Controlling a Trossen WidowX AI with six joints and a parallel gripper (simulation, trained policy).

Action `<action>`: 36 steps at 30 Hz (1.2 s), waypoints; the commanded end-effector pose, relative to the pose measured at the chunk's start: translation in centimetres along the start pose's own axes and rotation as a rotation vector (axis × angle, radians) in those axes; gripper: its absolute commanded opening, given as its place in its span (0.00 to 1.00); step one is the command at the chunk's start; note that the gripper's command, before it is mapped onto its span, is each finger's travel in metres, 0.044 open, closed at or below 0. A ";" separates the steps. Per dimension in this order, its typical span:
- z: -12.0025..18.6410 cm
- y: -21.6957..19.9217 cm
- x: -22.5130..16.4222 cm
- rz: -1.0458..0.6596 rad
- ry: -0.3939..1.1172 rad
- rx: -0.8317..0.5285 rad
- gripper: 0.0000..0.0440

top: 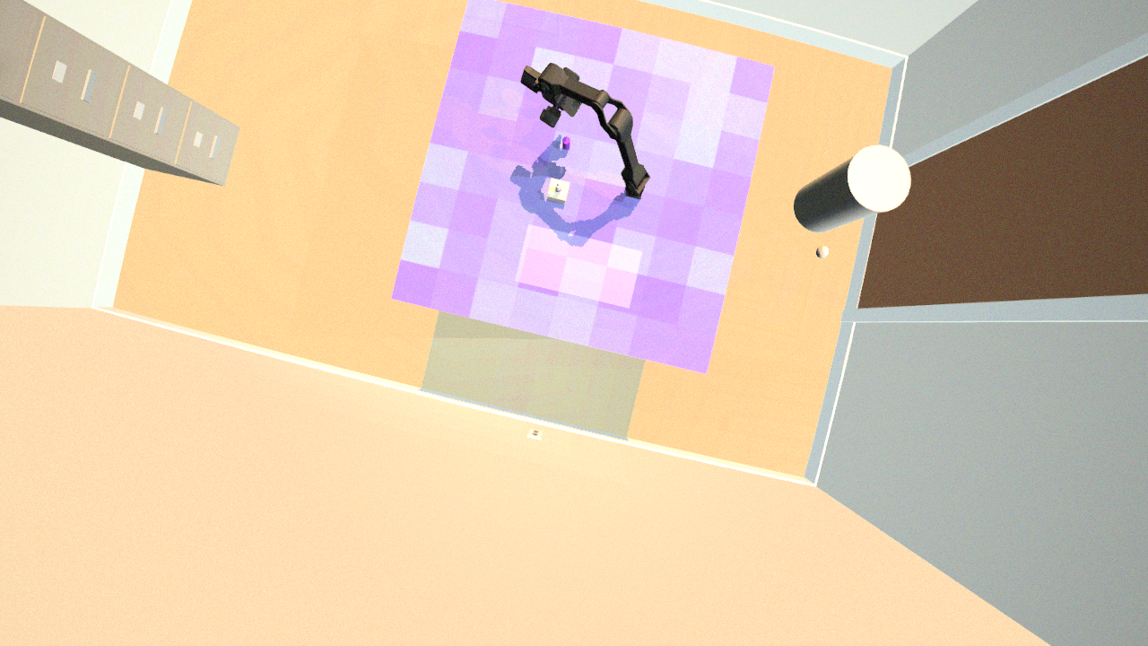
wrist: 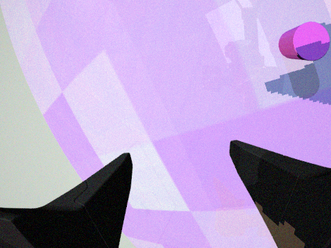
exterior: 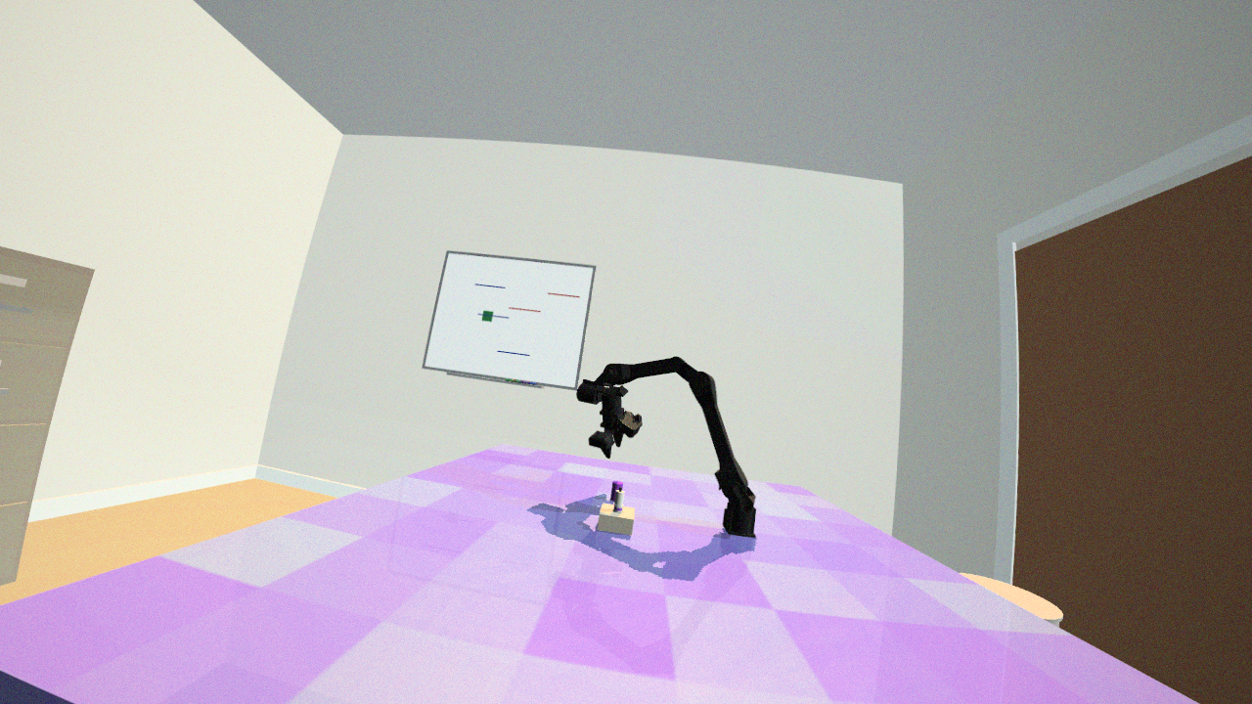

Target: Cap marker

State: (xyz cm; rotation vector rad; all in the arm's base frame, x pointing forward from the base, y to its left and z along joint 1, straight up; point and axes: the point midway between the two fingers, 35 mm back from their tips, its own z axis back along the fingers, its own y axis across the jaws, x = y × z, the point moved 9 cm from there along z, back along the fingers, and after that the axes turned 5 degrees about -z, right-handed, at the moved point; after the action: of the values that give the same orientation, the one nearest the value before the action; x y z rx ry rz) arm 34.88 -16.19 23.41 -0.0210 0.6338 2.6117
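The purple cap (top: 566, 143) (exterior: 617, 485) (wrist: 310, 41) stands upright and loose on the table, at the upper right in the wrist view. The pale marker (top: 558, 187) (exterior: 618, 500) stands upright and uncapped in the cream holder block (top: 562, 201) (exterior: 616, 525), which is nearer to the exterior view than the cap; neither shows in the wrist view. My gripper (exterior: 612, 450) (wrist: 181, 153) is open and empty, fingers pointing down, well above the table and off to one side of the cap. Its fingertips are not clearly visible in the top view.
The table (top: 682, 321) (exterior: 437, 612) has a purple and white checkered top. The arm's base (top: 635, 183) (exterior: 739, 518) is right of the holder block. A round-topped pedestal (top: 879, 178) (exterior: 1019, 602) stands beyond the table's right edge. A drawer cabinet (top: 120, 104) (exterior: 43, 393) is at the left.
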 end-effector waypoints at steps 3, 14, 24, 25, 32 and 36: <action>0.4 -0.8 0.1 0.026 -0.022 -0.035 0.71; 0.8 -2.7 0.8 0.088 -0.081 -0.111 0.71; 0.9 -4.1 1.5 0.129 -0.137 -0.185 0.71; 0.9 -4.2 1.6 0.131 -0.144 -0.192 0.71; 0.7 -4.6 2.1 0.141 -0.189 -0.245 0.70; 0.5 -4.8 2.4 0.141 -0.214 -0.277 0.70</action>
State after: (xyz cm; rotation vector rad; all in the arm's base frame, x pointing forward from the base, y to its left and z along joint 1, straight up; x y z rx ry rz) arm 34.98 -11.26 21.86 0.1981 0.2330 2.7731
